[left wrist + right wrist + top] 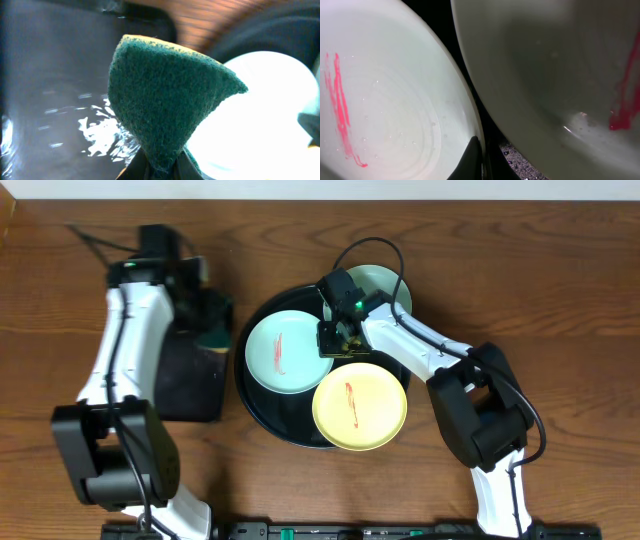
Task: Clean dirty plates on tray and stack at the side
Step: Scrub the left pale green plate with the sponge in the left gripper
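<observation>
— Brown wood table (pixel 560 280), with a pale wall (pixel 320 188) strip along the far edge. Big round black tray (pixel 262 408) in the middle, and beside it a smaller rectangular tray (pixel 185 380), wet and shiny.

— And the plates?

— All three round, so no long axis; lying flat, faces up. Inside the tray, mint plate (pixel 288 352) and yellow plate (pixel 360 407), each with a thin red smear (pixel 279 355) running far-to-near. At the far right rim of the tray, second mint plate (pixel 385 283), partly under the right arm.

— And the right gripper (pixel 337 340)?

— Low between the two mint plates. One dark fingertip (pixel 472 155) at the mint rim, second mint plate on the other side of the jaws. Closed.

— And the left gripper (pixel 159 169)?

— Over the rectangular tray, jaws pinched on a green sponge (pixel 165 95), wedge pointing straight out from the fingertips, yellow backing at its far edge. Beyond the sponge and off to one side, mint plate glaring white.
</observation>
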{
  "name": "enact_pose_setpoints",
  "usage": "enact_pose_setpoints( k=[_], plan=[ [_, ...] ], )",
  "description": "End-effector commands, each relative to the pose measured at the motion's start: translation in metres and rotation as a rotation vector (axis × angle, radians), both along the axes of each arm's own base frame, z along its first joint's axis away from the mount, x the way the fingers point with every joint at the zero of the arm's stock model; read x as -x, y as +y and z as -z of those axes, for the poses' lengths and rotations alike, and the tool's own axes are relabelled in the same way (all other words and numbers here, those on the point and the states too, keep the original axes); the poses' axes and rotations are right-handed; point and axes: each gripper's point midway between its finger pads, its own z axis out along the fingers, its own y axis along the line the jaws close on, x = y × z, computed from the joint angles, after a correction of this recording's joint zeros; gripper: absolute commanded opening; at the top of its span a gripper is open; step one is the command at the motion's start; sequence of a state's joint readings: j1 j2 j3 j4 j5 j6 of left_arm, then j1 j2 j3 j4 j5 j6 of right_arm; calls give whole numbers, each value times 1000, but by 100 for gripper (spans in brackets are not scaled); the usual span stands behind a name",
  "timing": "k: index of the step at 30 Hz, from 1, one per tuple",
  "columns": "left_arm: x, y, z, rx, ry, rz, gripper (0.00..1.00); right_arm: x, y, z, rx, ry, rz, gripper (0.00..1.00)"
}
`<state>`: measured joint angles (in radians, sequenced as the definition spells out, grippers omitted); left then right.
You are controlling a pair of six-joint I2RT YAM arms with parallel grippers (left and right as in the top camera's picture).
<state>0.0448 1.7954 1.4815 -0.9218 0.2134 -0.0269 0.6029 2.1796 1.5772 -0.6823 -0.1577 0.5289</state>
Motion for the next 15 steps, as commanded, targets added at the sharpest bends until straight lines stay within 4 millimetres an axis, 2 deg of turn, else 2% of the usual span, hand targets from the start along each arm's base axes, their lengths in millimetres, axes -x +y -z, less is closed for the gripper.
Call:
enact_pose_setpoints(
  k=[1,2,7,11,15],
  plan=[
    [2,-41,3,45,9,34,7,10,0,14,16,38,-37,1],
    [2,-50,5,40,7,36,7,10,0,14,17,39,-38,1],
    [9,-68,28,-5,48,18,7,10,-1,14,19,42,-37,1],
    [17,-85,52,-14,111,59,7,10,-1,14,19,41,-37,1],
    [18,-97,83,-28,162,89,7,10,-1,14,19,41,-37,1]
  ],
)
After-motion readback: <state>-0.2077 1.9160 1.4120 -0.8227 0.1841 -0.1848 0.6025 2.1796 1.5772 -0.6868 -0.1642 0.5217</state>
